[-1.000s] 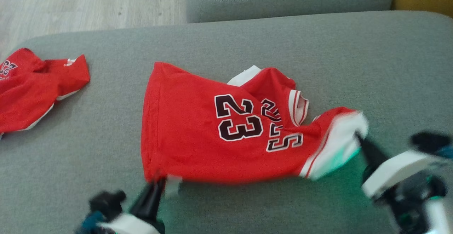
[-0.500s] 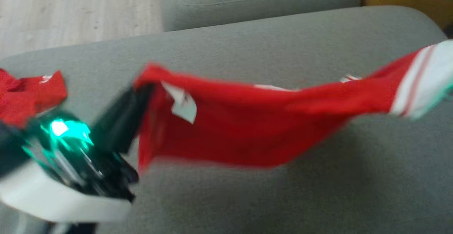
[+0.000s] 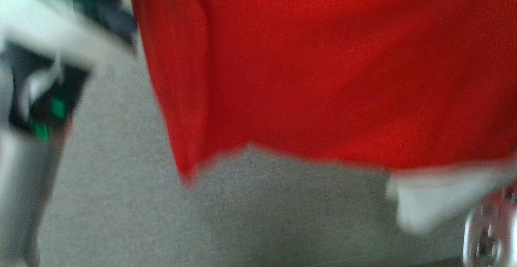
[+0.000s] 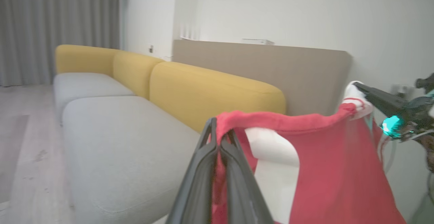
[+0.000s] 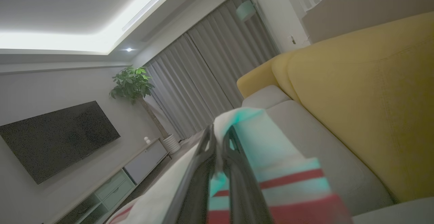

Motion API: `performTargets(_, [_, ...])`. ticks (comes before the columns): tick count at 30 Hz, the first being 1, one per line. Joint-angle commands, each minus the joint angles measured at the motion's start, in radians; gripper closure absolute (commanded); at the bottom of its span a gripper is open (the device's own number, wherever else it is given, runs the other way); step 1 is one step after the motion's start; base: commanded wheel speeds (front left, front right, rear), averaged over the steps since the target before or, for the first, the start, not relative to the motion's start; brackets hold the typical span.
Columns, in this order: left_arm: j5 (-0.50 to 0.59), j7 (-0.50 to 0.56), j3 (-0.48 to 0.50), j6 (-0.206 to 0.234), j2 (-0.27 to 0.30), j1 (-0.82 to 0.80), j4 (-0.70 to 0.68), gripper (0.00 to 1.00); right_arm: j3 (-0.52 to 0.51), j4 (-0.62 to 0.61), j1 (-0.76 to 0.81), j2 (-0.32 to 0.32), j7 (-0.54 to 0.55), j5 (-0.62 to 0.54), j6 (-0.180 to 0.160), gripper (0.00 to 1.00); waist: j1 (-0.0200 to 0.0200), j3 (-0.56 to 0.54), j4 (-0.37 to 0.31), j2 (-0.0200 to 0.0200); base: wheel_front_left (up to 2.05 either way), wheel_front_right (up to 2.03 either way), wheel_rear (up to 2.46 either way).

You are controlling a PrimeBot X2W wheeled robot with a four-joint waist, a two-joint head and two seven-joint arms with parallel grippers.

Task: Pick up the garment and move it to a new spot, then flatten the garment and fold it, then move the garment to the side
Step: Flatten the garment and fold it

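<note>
Lifted, ready to relocate.
Your red white-trimmed jersey [image 3: 323, 77] left the grey sofa cushion [image 3: 282, 218]; left gripper [image 4: 220, 129] and right gripper [image 5: 220, 130] jaws pinch its edges.

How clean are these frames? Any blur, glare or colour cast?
Head view: heavy motion blur smears the garment and the seat cushion. Left wrist view: mostly sharp around the left gripper. Right wrist view: ceiling light blown out; teal cast on the white trim at the right gripper.
</note>
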Motion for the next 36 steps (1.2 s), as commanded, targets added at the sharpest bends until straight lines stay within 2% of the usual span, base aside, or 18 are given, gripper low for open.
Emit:
performTargets(1, [0.035,-0.018,0.034,-0.011,0.017,-0.120,0.057,1.00,0.040,0.041,-0.117,-0.004,-0.034,-0.049,-0.001,1.00,-0.0003,0.097,0.014,0.0000,0.00,0.00,0.00])
performTargets(5, [0.135,-0.114,0.013,-0.029,-0.027,-0.355,0.311,1.00,0.057,0.284,-0.359,-0.004,-0.173,-0.143,-0.001,1.00,-0.0003,0.189,0.022,0.0000,0.00,0.00,0.00])
performTargets(9, [0.230,-0.285,0.005,-0.041,-0.065,-0.566,0.534,1.00,0.074,0.498,-0.576,-0.004,-0.348,-0.170,-0.001,1.00,-0.0003,0.251,0.020,0.0000,0.00,0.00,0.00])
performTargets(12, [0.283,-0.419,-0.017,-0.049,-0.079,-0.662,0.665,1.00,0.098,0.617,-0.668,-0.004,-0.451,-0.172,-0.001,1.00,-0.0003,0.271,0.014,0.0000,0.00,0.00,0.00])
performTargets(14, [0.296,-0.489,-0.041,-0.054,-0.087,-0.683,0.737,1.00,0.123,0.675,-0.674,-0.004,-0.491,-0.166,-0.001,1.00,-0.0003,0.273,0.011,0.0000,0.00,0.00,0.00])
performTargets(17, [0.291,-0.557,-0.105,-0.057,-0.084,-0.652,0.809,1.00,0.160,0.725,-0.600,-0.004,-0.525,-0.159,-0.001,1.00,-0.0003,0.262,0.007,0.0000,0.00,0.00,0.00])
performTargets(19, [0.276,-0.606,-0.172,-0.058,-0.066,-0.587,0.821,1.00,0.190,0.732,-0.495,-0.004,-0.539,-0.151,-0.001,1.00,-0.0003,0.238,0.004,0.0000,0.00,0.00,0.00])
performTargets(20, [0.276,-0.606,-0.172,-0.058,-0.066,-0.587,0.821,1.00,0.190,0.732,-0.495,-0.004,-0.539,-0.151,-0.001,1.00,-0.0003,0.238,0.004,0.0000,0.00,0.00,0.00])
performTargets(24, [0.210,-0.653,-0.304,-0.058,-0.009,-0.413,0.813,1.00,0.219,0.710,-0.245,-0.004,-0.547,-0.138,-0.001,1.00,-0.0003,0.181,0.001,0.0000,0.00,0.00,0.00])
performTargets(28, [0.160,-0.689,-0.400,-0.058,0.057,-0.215,0.771,1.00,0.223,0.661,-0.002,-0.004,-0.526,-0.124,-0.001,1.00,-0.0003,0.124,0.001,0.0000,0.00,0.00,0.00])
performTargets(31, [0.140,-0.707,-0.434,-0.058,0.093,-0.078,0.732,1.00,0.215,0.598,0.152,-0.004,-0.491,-0.123,-0.001,1.00,-0.0003,0.088,0.008,0.0000,0.00,0.00,0.00])
performTargets(36, [0.141,-0.726,-0.464,-0.040,0.100,0.122,0.665,1.00,0.197,0.479,0.370,-0.004,-0.423,-0.139,-0.001,1.00,-0.0003,0.022,0.028,0.0000,0.00,0.00,0.00])
